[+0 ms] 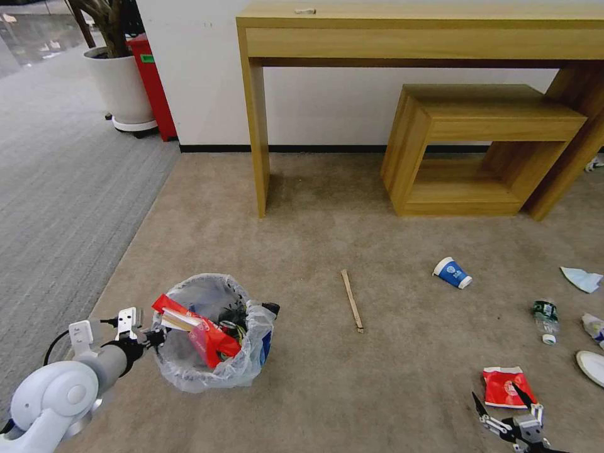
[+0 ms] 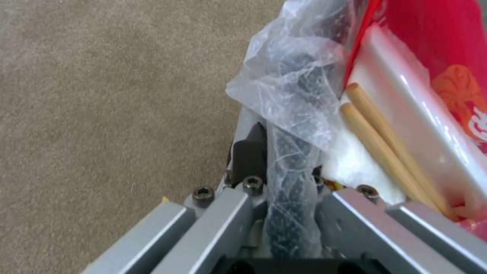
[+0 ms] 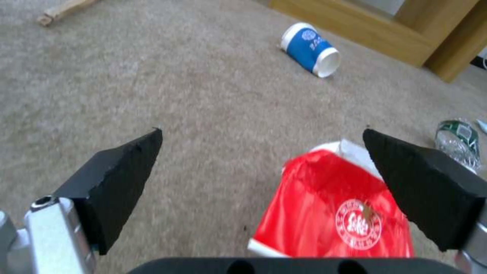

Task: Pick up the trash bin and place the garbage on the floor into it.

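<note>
The left gripper is clamping the plastic-lined rim of the trash bin, its fingers pinched on the crinkly bag and black wall, the bin sitting on the beige floor at the robot's left with a red wrapper and wooden sticks poking out of it. The right gripper is hanging with its jaws spread wide and gripping nothing, just above a red packet lying on the carpet. Farther out are lying a wooden stick, a blue-white paper cup on its side and a small bottle.
</note>
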Controlling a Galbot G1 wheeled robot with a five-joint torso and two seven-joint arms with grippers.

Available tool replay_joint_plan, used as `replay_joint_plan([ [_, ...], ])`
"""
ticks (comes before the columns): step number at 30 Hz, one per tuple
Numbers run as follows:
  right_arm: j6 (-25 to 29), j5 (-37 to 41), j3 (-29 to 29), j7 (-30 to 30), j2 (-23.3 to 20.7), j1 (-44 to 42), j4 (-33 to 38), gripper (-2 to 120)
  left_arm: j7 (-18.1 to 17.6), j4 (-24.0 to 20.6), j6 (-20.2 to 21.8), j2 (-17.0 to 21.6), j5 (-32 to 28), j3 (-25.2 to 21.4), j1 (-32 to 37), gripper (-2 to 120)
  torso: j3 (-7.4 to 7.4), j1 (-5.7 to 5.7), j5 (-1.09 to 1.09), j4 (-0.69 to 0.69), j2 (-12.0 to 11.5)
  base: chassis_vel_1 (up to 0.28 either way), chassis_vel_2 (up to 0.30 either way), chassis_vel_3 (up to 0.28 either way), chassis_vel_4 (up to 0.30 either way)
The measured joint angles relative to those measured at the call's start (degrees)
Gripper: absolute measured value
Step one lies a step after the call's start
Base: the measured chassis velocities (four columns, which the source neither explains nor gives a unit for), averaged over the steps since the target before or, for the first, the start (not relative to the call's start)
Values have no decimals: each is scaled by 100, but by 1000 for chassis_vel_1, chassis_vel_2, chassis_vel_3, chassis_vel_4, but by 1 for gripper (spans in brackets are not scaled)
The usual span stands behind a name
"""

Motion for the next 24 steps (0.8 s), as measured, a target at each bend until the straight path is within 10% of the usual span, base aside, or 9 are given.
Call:
replay_joint_plan([
  [24,-6,-341,-139,116,180,537,-844,100,86,16,-27,102,-54,22,-18,0,0,0,0,0,0,0,0,0,0],
])
